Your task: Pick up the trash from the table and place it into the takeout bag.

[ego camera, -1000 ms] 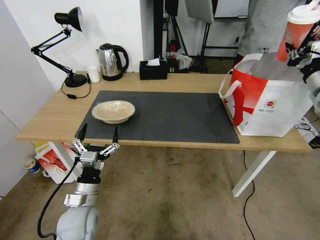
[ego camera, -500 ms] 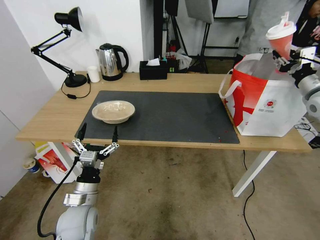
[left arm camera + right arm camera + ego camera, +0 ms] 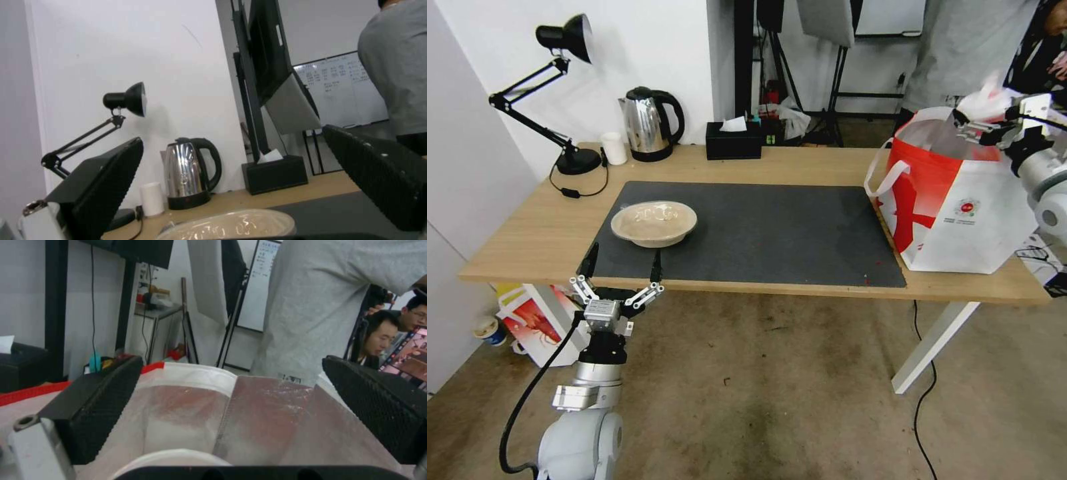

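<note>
The shallow beige bowl (image 3: pixel 654 223) sits on the dark mat (image 3: pixel 774 233) of the table (image 3: pixel 534 233), left of centre. My left gripper (image 3: pixel 624 261) hangs open at the table's front edge, in front of that bowl (image 3: pixel 227 226). My right gripper (image 3: pixel 984 130) stands open over the mouth of the takeout bag (image 3: pixel 960 200) at the table's right end. The red cup's white lid (image 3: pixel 984 103) shows blurred right at that gripper. In the right wrist view the lid (image 3: pixel 171 458) lies low between the spread fingers (image 3: pixel 93 406), with the bag's foil lining (image 3: pixel 267 420) behind.
At the table's back stand a black desk lamp (image 3: pixel 560 100), a steel kettle (image 3: pixel 650 123), a small white cup (image 3: pixel 615 148) and a black tissue box (image 3: pixel 734 140). A smaller white bag with a crayfish print (image 3: pixel 537 323) leans on the floor under the left end.
My right gripper opened and let go of the red cup over the bag's mouth. The cup's red body has partly sunk from sight. The left arm barely moved.
</note>
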### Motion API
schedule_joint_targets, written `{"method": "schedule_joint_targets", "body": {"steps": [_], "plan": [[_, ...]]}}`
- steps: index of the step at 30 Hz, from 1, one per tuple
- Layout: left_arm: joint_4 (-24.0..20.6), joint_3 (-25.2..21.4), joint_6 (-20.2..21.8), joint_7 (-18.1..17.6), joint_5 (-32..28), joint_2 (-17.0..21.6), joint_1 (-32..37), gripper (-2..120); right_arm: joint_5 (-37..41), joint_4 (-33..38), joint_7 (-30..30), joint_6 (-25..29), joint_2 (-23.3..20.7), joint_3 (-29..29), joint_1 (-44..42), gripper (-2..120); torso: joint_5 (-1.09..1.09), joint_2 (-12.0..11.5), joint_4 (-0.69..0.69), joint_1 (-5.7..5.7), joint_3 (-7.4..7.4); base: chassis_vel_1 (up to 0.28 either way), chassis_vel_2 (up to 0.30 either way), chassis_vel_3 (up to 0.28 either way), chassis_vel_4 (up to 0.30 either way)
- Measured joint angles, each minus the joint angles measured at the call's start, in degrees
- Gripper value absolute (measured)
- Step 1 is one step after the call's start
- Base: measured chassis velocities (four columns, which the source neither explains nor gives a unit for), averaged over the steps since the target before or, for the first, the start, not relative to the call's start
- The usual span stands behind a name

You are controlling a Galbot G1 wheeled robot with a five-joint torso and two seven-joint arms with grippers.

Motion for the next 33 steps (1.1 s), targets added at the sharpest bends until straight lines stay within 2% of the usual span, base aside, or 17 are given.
{"method": "schedule_joint_targets", "body": {"steps": [20,24,25,29,30,33], "plan": [[-0.4,0.0,0.1,0.0,0.0,0.0,-0.1,100,0.2,3.0,0.8,-1.4,-0.4,1.9,-2.5,100,0.00,0.0,0.00,0.00,0.00,0.000,0.000,0.000,0.000],[-0.5,0.1,0.1,0.0,0.0,0.0,-0.2,100,0.4,9.4,2.0,-1.5,-0.7,7.7,-9.1,100,0.03,0.0,0.00,0.00,0.00,0.000,0.000,0.000,0.000],[-0.5,0.1,0.1,0.0,0.0,0.0,-0.2,100,0.4,9.4,2.0,-1.5,-0.7,7.7,-9.1,100,0.03,0.0,0.00,0.00,0.00,0.000,0.000,0.000,0.000],[-0.4,0.3,0.1,0.0,-0.1,0.0,-0.3,100,0.2,23.0,5.6,-1.5,2.0,18.2,-20.4,100,-0.01,0.0,0.00,0.00,0.00,0.000,0.000,0.000,0.000],[-0.4,0.3,0.1,0.0,-0.1,0.0,-0.3,100,0.2,23.0,5.6,-1.5,2.0,18.2,-20.4,100,-0.01,0.0,0.00,0.00,0.00,0.000,0.000,0.000,0.000],[-0.5,0.3,0.1,0.0,-0.2,-0.1,-0.2,100,-2.1,29.7,7.3,-1.4,4.8,21.6,-25.9,100,-0.02,0.0,0.01,0.00,-0.01,0.000,0.000,0.000,0.000]]}}
